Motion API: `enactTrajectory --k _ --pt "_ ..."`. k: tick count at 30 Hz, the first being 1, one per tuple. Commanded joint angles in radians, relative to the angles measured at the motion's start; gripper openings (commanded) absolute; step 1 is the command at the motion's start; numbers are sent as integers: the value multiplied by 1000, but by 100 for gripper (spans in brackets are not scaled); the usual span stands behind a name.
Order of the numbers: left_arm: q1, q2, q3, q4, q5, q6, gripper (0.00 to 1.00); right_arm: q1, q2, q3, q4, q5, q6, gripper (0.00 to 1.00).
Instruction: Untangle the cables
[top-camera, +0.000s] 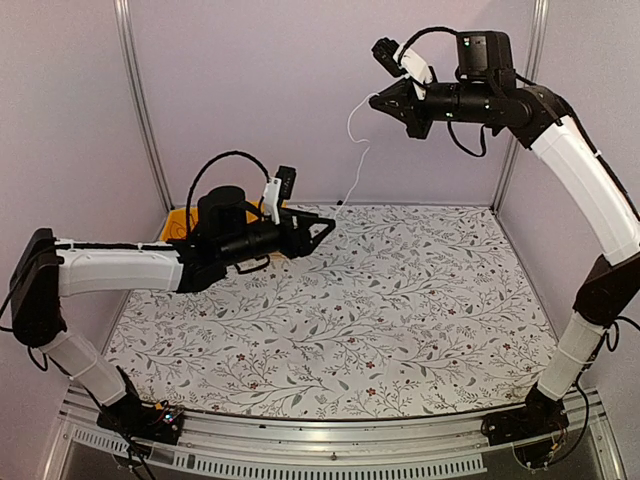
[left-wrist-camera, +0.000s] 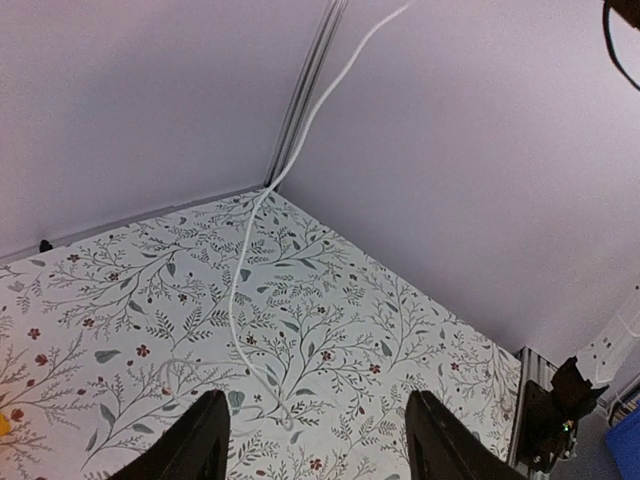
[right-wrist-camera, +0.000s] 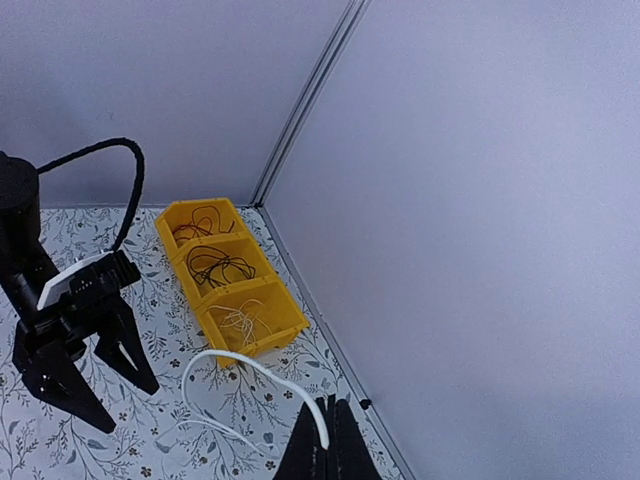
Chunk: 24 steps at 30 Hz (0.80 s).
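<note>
A pale white cable (top-camera: 358, 150) hangs from my right gripper (top-camera: 376, 103), which is held high above the back of the table and is shut on the cable's top end. In the right wrist view the shut fingers (right-wrist-camera: 330, 445) pinch the cable (right-wrist-camera: 230, 357), which loops and hangs in the air. My left gripper (top-camera: 327, 227) is open and empty, well above the table to the left of where the cable ends. Its view shows the cable (left-wrist-camera: 245, 260) dropping from above to a loose end between its fingers (left-wrist-camera: 200, 440).
A yellow three-part bin (right-wrist-camera: 255, 338) stands at the back left corner (top-camera: 180, 222). It holds reddish-dark cables (right-wrist-camera: 195, 225), black cables (right-wrist-camera: 220, 265) and pale cables (right-wrist-camera: 245, 318), one kind per part. Walls enclose the back and sides.
</note>
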Motion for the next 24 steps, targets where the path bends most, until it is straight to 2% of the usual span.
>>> enactTrajectory --k 1,6,11,13,19,21,24 --pt "-8 57 91 -69 -38 10 64 -2 27 -6 -3 -14 29 0" --pt "-7 171 236 -148 -158 8 64 -3 43 -3 -5 -30 43 0" --pt "-9 282 346 -175 -156 36 66 -2 44 -1 -7 -47 57 0" --pt "-8 314 360 -151 -102 50 65 -2 44 -1 -8 -48 62 0" --pt "-6 372 358 -39 192 37 59 -2 40 -2 -8 -44 69 0" --pt "-7 366 330 7 212 8 57 -2 40 -2 -10 -44 71 0" --pt "-5 348 307 -18 123 -40 57 -2 40 -4 -10 -46 71 0"
